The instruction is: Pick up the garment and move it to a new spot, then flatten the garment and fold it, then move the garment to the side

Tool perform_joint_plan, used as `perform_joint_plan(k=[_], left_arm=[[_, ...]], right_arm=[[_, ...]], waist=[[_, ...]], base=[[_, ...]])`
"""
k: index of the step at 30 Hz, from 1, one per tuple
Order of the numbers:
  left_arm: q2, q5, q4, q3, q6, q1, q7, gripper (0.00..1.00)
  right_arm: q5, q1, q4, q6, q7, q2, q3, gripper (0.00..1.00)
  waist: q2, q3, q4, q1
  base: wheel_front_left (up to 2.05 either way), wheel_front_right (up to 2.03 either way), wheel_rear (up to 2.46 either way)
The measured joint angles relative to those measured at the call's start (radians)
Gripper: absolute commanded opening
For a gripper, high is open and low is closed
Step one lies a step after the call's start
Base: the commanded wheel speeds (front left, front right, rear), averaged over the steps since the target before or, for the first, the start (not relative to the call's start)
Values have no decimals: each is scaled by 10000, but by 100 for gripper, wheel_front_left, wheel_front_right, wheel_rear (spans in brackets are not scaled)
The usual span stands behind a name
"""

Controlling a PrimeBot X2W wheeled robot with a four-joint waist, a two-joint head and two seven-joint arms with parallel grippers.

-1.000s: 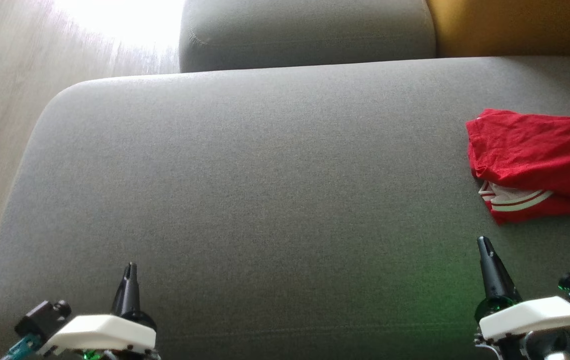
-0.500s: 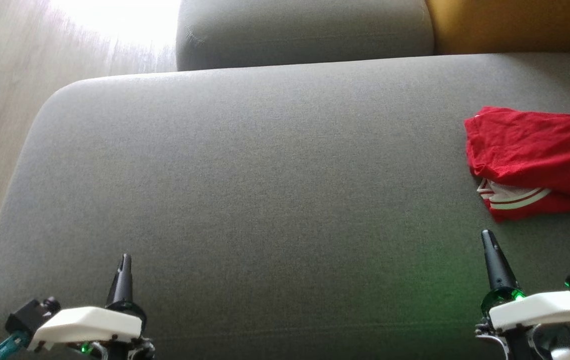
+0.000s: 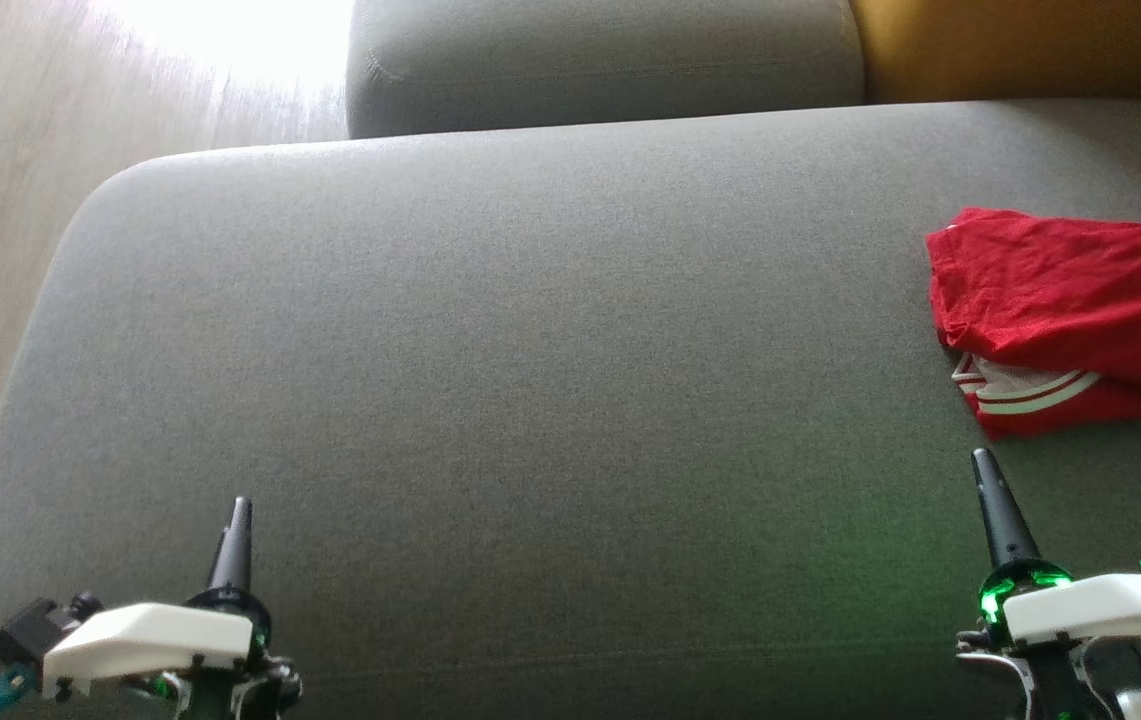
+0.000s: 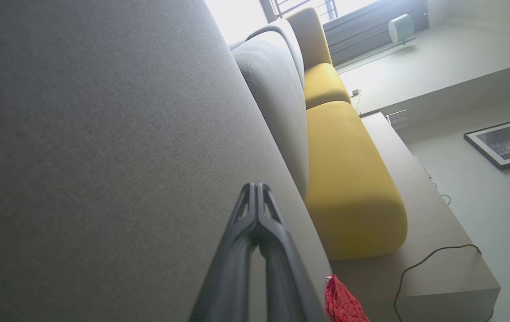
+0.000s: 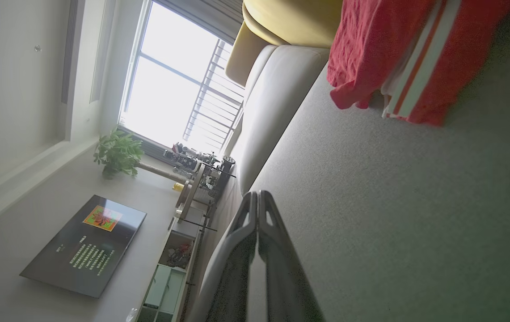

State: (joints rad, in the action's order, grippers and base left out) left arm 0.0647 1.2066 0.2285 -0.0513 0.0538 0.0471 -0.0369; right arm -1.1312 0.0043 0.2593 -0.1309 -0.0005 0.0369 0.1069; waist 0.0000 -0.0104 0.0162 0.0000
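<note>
**Both claws clenched and empty; the red garment lies at the right edge of the frame**

In your head view the left claw (image 3: 240, 512) sits at the lower left of the frame. Its two dark fingers are pressed together into one thin spike with nothing between them. The left wrist view agrees: the fingers meet at the tips, with a narrow slit lower down, and nothing is caught in it. They stand over the grey sofa seat (image 3: 530, 350), but you cannot tell from these views whether the tips touch the fabric.

The right claw (image 3: 984, 462) is at the lower right of the frame, also clenched tight and empty. Its tip points up the frame towards the garment (image 3: 1070, 300). It is near the garment but apart from it, with a strip of bare grey seat between them. A green light (image 3: 1015, 580) glows at the base of its fingers and tints the cushion beside it.

The garment is red with white striped trim. It rests in a low, rumpled fold on the sofa seat at the right edge of the frame, about mid-height, and the frame border cuts it off. In the right wrist view it sits in the upper right, its striped band turned towards the claw. Neither claw touches it.

A grey back cushion (image 3: 600, 60) runs along the top centre, a yellow cushion (image 3: 1010, 50) is at the upper right, and pale floor (image 3: 0, 150) shows at the upper left.
</note>
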Motion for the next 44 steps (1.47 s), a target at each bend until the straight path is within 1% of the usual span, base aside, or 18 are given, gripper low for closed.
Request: perform_joint_plan(k=[13,18,22,23,36,40,44], left_arm=[[-2,1532,142,316,188,-342,405,0],[-2,2084,228,370,353,-423,545,0],[-8,2543,253,460,364,-609,685,0],[-8,2642,263,510,435,-626,708,0],[-13,4054,393,786,665,-808,1074,0],[-15,4318,426,926,694,-952,1116,0],[-23,4318,426,941,694,-1000,1158,0]], right_arm=[[-1668,-210,50,0,374,0,119,0],[-2276,-229,63,0,531,0,144,0],[-2755,-382,92,0,625,0,159,0],[-2876,-398,94,0,652,0,161,0],[-4445,-515,180,0,1014,2,221,0],[-4709,-619,182,2,1080,4,236,0],[-4715,-617,184,2,1080,4,244,0]], waist=[[0,49,-60,0],[0,67,-81,0],[0,81,-98,0],[0,85,-102,0],[0,130,-157,0],[0,135,-163,0],[0,135,-163,0]], base=[[0,0,0],[0,0,0],[0,0,0],[0,0,0],[0,0,0],[0,0,0],[0,0,0]])
